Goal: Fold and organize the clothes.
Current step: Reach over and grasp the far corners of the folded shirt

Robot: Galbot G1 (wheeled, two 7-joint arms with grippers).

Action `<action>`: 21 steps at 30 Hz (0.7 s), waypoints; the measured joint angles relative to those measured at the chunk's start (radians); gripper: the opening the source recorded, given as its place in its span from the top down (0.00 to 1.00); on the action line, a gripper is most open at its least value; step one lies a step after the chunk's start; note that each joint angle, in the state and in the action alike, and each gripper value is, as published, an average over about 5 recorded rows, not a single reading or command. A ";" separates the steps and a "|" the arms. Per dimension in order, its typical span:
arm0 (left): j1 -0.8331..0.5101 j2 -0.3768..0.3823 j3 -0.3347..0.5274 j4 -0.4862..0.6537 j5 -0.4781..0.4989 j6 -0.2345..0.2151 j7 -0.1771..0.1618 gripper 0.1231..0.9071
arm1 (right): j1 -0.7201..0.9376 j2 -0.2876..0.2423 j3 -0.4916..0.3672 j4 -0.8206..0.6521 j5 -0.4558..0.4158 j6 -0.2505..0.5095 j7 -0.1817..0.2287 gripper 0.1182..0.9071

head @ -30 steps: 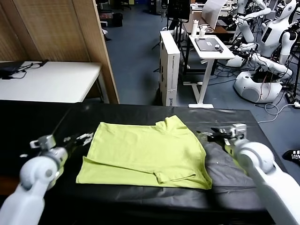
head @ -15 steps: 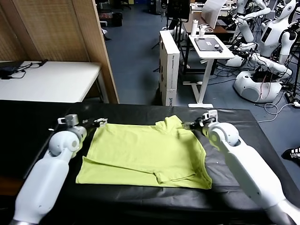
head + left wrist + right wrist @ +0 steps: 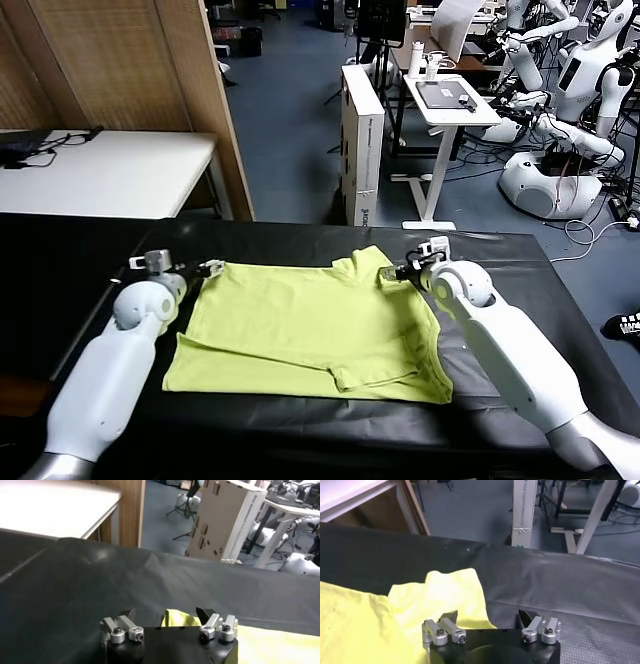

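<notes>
No readable label on lime T-shirt [image 3: 310, 330], flat mid black table [image 3: 520, 420]. Left gripper [image 3: 208, 268] open at 9 o'clock corner; right gripper [image 3: 489, 616] open over 2 o'clock sleeve.

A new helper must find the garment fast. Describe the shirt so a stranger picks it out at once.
Look at the long black table in the foreground, in front of the white desk. Spread flat in its middle, between the two white robot arms, lies the T-shirt. It is the only bright lime-green thing there, with short sleeves.
</notes>
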 joint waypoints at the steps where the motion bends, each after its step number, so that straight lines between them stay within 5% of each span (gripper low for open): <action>1: 0.000 0.000 0.000 0.002 0.001 -0.001 0.000 0.00 | 0.002 0.003 -0.001 -0.005 0.000 0.000 0.000 0.10; 7: 0.000 -0.002 0.001 0.010 0.004 -0.004 0.001 0.00 | 0.008 0.012 -0.005 -0.022 -0.001 0.000 -0.002 0.14; 14: -0.010 -0.002 0.006 0.011 0.000 -0.005 0.001 0.01 | 0.010 0.012 -0.006 -0.025 -0.001 0.000 -0.005 0.31; 21: -0.012 -0.002 0.012 0.011 -0.003 -0.006 0.002 0.15 | 0.011 0.012 -0.006 -0.029 -0.004 0.000 -0.007 0.49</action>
